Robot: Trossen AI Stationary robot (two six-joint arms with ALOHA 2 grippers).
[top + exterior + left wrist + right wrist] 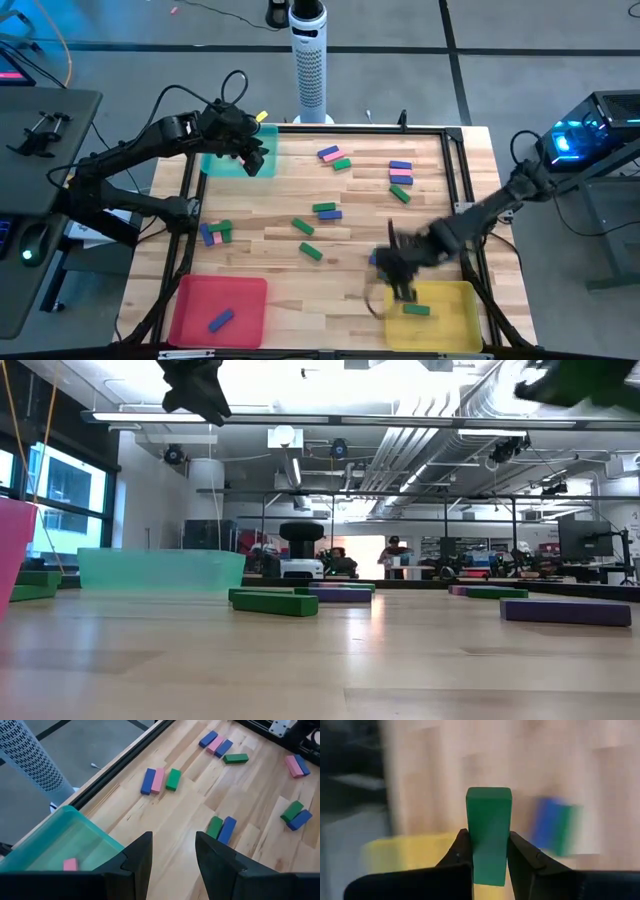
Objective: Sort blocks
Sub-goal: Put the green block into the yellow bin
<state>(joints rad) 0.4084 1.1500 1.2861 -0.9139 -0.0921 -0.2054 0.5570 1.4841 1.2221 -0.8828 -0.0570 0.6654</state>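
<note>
The right tool [489,854] is closed on a green block [489,835], gripping it across its narrow width, with the block's long axis running forward out of the jaws. In the high view this tool [400,280] hangs at the near right of the counter [290,290], just beside the inner edge of the yellow tray [455,320], which already holds one green block [416,310]. The tray lies close on the tool's outer side, so the right arm is clearly the nearer one.

The held block is a plain, flat green bar with squared ends.

Farther off, the left tool [172,865] hovers half open and empty over the teal tray [225,163], which contains one pink block [70,864].
</note>
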